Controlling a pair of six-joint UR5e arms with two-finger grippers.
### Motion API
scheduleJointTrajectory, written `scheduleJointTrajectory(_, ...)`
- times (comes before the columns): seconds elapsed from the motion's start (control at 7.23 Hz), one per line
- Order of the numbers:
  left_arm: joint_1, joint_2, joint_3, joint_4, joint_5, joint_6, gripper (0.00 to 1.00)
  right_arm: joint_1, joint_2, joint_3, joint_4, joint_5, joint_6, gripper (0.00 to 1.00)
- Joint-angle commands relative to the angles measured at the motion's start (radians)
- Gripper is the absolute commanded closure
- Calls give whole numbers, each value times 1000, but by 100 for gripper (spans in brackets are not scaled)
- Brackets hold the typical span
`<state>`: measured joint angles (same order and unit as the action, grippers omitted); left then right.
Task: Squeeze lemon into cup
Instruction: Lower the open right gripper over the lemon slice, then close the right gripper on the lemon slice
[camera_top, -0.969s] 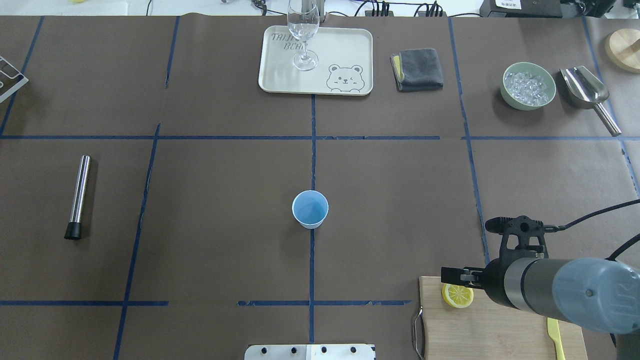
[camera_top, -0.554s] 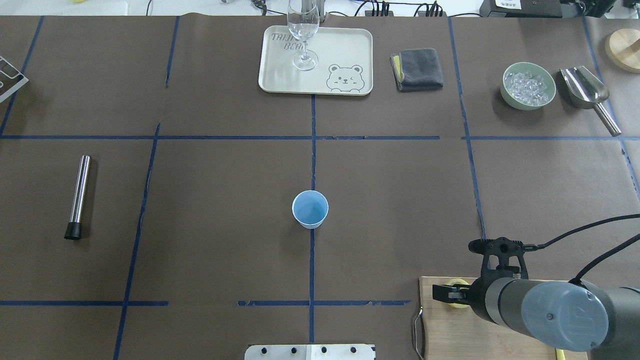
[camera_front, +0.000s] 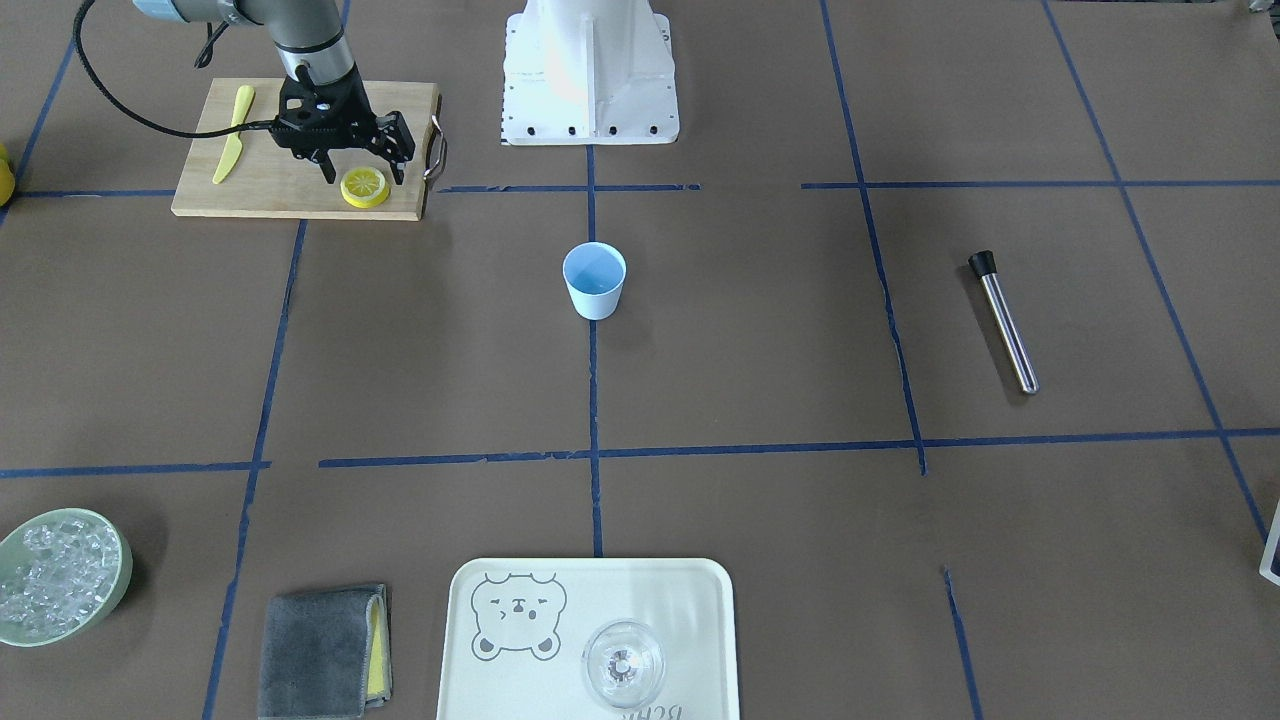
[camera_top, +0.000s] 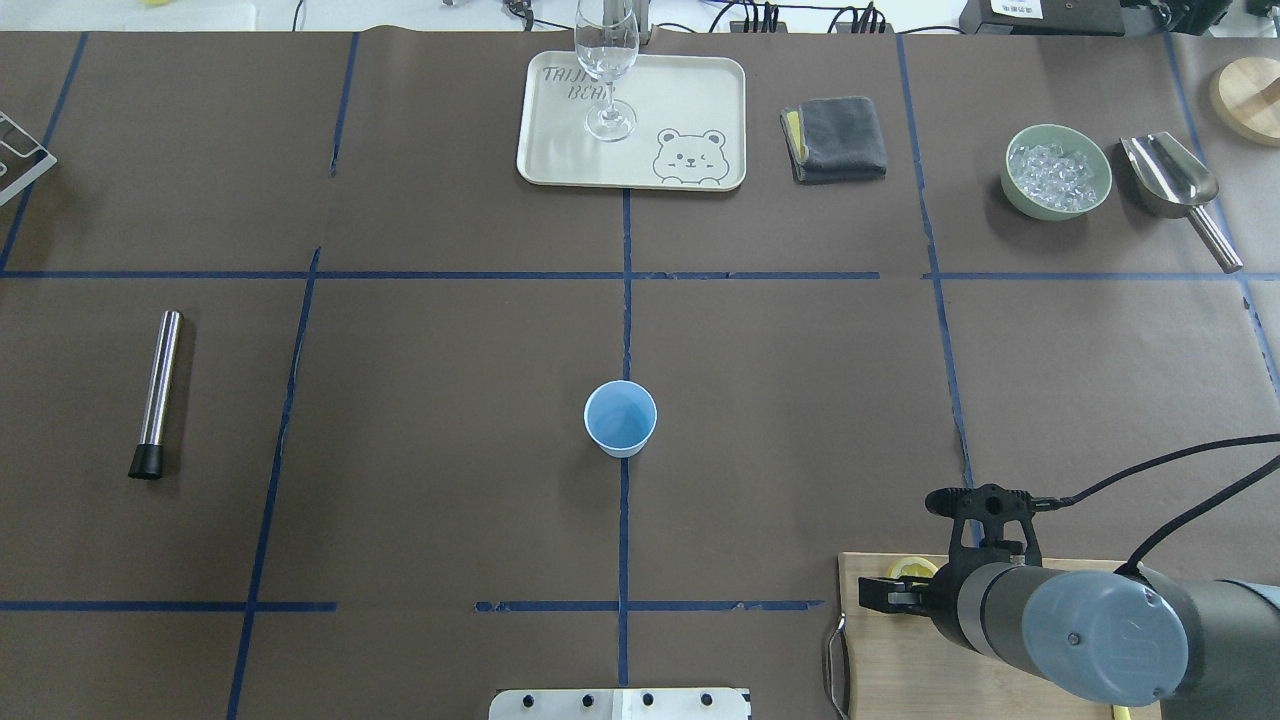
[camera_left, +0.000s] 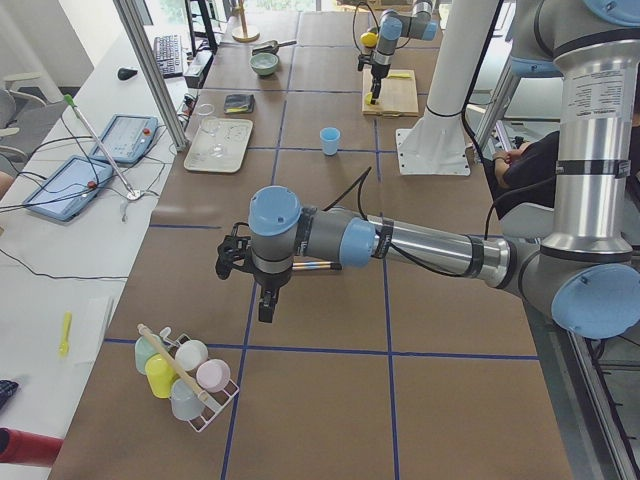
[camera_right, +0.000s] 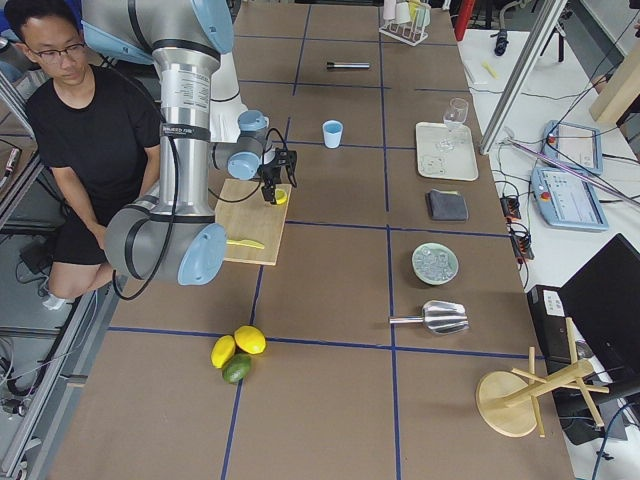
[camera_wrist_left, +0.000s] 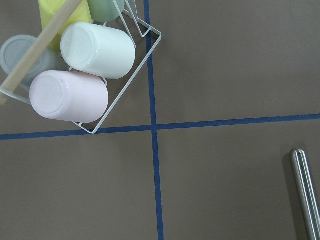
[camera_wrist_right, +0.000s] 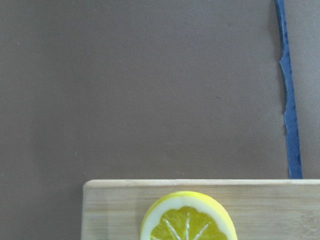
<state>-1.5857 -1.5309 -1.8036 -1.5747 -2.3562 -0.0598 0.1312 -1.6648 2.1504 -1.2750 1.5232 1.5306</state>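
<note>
A lemon slice (camera_front: 364, 188) lies flat on the wooden cutting board (camera_front: 270, 190) near its corner. It also shows in the right wrist view (camera_wrist_right: 188, 221) and half hidden in the overhead view (camera_top: 912, 568). My right gripper (camera_front: 364, 173) is open and points down over the slice, one finger on each side of it. The pale blue cup (camera_top: 620, 418) stands upright at the table's middle, well apart from the board. My left gripper (camera_left: 262, 300) hangs over the table's far left end near a cup rack; I cannot tell whether it is open or shut.
A yellow plastic knife (camera_front: 231, 148) lies on the board. At the far side are a tray (camera_top: 690, 100) with a clear glass (camera_top: 607, 70), a grey cloth (camera_top: 835, 138), a green ice bowl (camera_top: 1057, 170) and a scoop (camera_top: 1170, 180). A metal rod (camera_top: 158, 390) lies left.
My right gripper has moved back toward the robot and down over the lemon slice, which it now mostly hides in the overhead view. The cup has not moved.
</note>
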Motion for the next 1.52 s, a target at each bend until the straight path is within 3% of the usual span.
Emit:
scheduleJointTrajectory(0.0,0,0,0,-1,0,0,0,-4,11,-18,-1,2,-1,0)
scheduleJointTrajectory(0.97,0,0,-3,-1,0,0,0,7,22,-32,-1,3,-9,1)
scheduleJointTrajectory(1.38,0,0,-11,1,0,0,0,11,22,-30,-1,6,-9,9)
